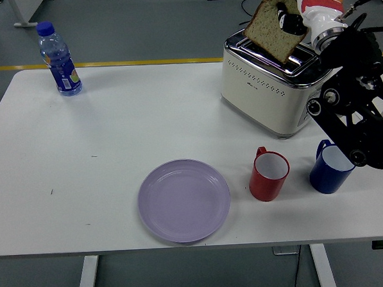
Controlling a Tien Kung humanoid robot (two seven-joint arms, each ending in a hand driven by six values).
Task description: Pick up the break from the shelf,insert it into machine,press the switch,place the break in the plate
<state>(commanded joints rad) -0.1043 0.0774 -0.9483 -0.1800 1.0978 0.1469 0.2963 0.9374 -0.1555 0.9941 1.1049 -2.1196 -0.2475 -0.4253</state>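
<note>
**Bread slice held over the toaster slots**

Here, your widest surface is the white counter (114,135), and most of its left half is bare. On it at the right rear sits the cream and chrome toaster (272,91), set at an angle. The black right arm (357,115) comes in from the right edge and covers the toaster's right end and part of the blue mug (329,170). Your right hand (292,17) is clenched on the bread slice (272,30), which hangs tilted with its lower edge at the toaster's top. The purple plate (184,200) lies near the front edge. Just beside it to the right stands the red mug (268,175), close to the blue one. A water bottle (58,58) stands at the far left corner.
</note>
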